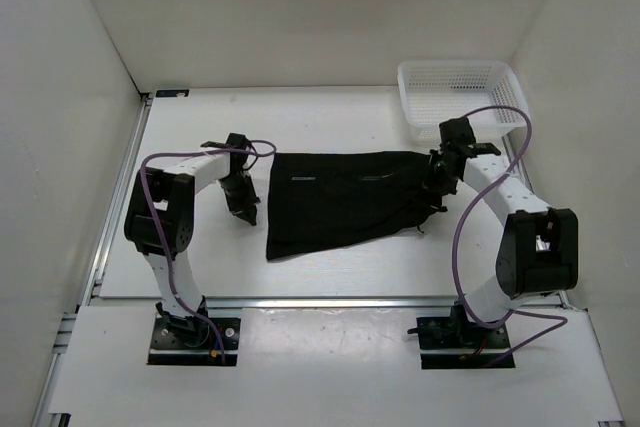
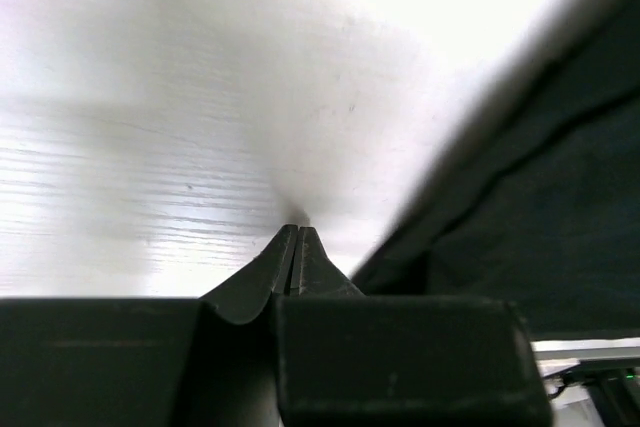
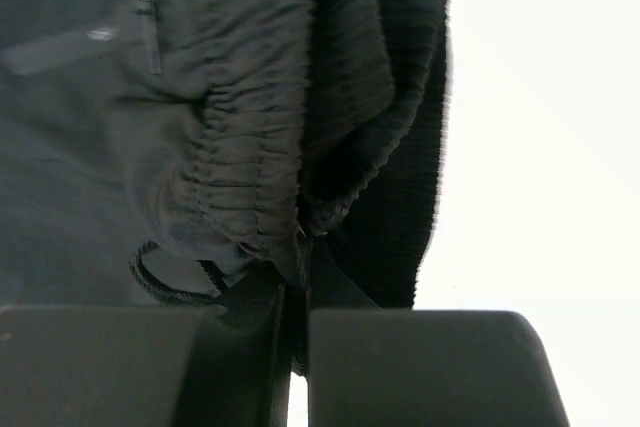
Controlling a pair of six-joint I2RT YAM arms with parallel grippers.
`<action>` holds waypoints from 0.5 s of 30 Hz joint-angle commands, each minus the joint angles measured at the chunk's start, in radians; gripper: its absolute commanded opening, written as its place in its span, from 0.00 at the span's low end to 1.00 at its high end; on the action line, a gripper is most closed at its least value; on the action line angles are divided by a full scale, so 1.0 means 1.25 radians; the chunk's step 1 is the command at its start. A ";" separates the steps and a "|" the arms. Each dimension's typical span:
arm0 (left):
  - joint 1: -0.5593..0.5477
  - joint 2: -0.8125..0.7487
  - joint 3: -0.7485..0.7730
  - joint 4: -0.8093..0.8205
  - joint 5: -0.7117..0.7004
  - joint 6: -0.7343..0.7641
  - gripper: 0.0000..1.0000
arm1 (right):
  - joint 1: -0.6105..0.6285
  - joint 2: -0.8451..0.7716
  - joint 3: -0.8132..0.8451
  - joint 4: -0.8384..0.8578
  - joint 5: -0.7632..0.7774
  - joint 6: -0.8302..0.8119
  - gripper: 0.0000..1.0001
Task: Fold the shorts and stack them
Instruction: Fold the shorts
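From above, the fingertips of the right gripper [image 1: 435, 187] are hard to separate from the black cloth they sit against. Its wrist view settles it: the 2 fingers are pressed together on the gathered elastic waistband [image 3: 240, 147] of the shorts [image 1: 345, 197], with ribbed cloth bunched between and above the tips. A drawstring [image 3: 150, 282] loops out just left of them. The left of that view is dim fabric cut off at the top and left edges, and the right is bare white table.

In the left wrist view the shorts are a blurred dark mass cut off at the right edge. The left gripper [image 2: 298, 237] is fully closed with nothing in it, its tips on the bare table [image 1: 330, 117] just beside the shorts' left edge.

The shorts lie mid-table between the 2 arms, their waistband end bunched and lifted by the right gripper.

The white mesh basket [image 1: 430, 117] sits in the far right corner, close behind the shorts. The right arm's purple cable [image 1: 520, 137] and wrist cross its near wall, and only its own mesh shows inside
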 commanded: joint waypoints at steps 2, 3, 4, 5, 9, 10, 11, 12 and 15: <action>0.013 0.001 0.070 0.011 -0.005 -0.006 0.11 | 0.039 -0.029 0.087 -0.063 0.092 -0.033 0.01; 0.013 0.010 0.078 0.011 -0.005 -0.006 0.11 | 0.054 -0.029 0.109 -0.074 0.099 -0.033 0.01; 0.013 0.020 0.089 0.011 -0.005 -0.006 0.11 | 0.061 -0.029 0.120 -0.074 0.099 -0.033 0.01; 0.013 0.045 0.111 0.011 0.005 -0.006 0.11 | 0.070 -0.029 0.130 -0.084 0.108 -0.033 0.01; -0.021 0.107 0.170 0.011 0.037 -0.006 0.11 | 0.138 -0.009 0.188 -0.109 0.124 -0.033 0.01; -0.031 0.115 0.183 0.011 0.037 -0.006 0.11 | 0.156 -0.002 0.218 -0.109 0.137 -0.033 0.01; -0.047 0.130 0.200 0.011 0.037 -0.006 0.11 | 0.190 0.014 0.234 -0.128 0.158 -0.033 0.01; -0.047 0.130 0.200 0.011 0.037 -0.006 0.11 | 0.208 0.024 0.251 -0.136 0.169 -0.033 0.01; -0.047 0.151 0.207 0.011 0.045 -0.013 0.11 | 0.288 0.063 0.323 -0.158 0.197 -0.033 0.01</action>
